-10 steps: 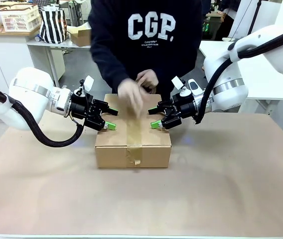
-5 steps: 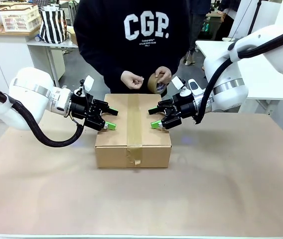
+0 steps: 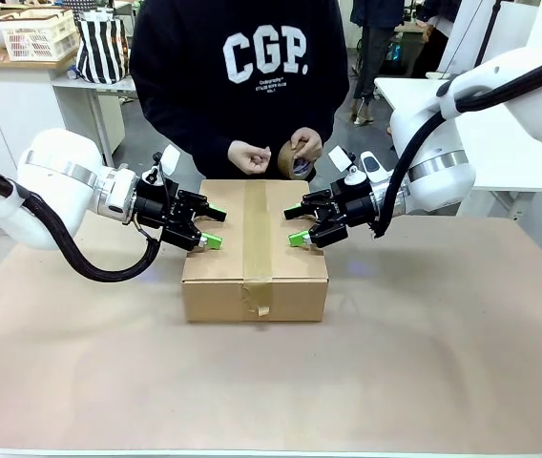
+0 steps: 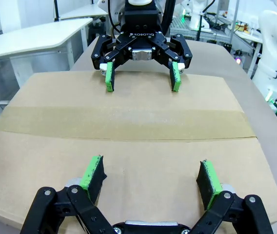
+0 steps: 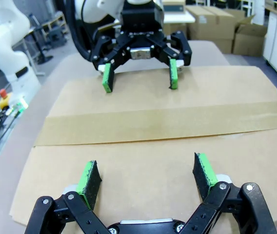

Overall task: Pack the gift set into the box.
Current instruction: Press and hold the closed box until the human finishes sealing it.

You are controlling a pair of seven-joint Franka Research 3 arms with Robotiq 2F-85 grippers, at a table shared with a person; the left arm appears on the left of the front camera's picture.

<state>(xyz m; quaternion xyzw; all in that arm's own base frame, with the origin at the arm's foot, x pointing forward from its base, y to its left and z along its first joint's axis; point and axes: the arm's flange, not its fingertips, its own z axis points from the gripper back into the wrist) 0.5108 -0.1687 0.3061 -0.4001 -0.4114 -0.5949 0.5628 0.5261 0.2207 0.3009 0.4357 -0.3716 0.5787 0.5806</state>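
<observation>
The table (image 3: 424, 382) is covered by a brown sheet, and the box (image 3: 290, 258) is set on it near the far middle, just in front of the person (image 3: 242, 86). The box is closed, and a strip of tape (image 3: 257, 234) is laid along the seam of its top flaps and folded down over the near wall. The left flap is pressed from above by the left gripper (image 3: 211, 227), whose jaws are spread wide with nothing held between them; its green pads (image 4: 92, 171) are seen resting on the cardboard in the left wrist view. The right flap is pressed in the same way by the right gripper (image 3: 297, 226), also spread wide and holding nothing, the tips of its pads (image 5: 206, 169) resting on the flap. The two grippers are faced toward each other across the taped seam. A tape roll (image 3: 295, 158) is held in the person's hands (image 3: 248, 156) above the far edge of the box.
</observation>
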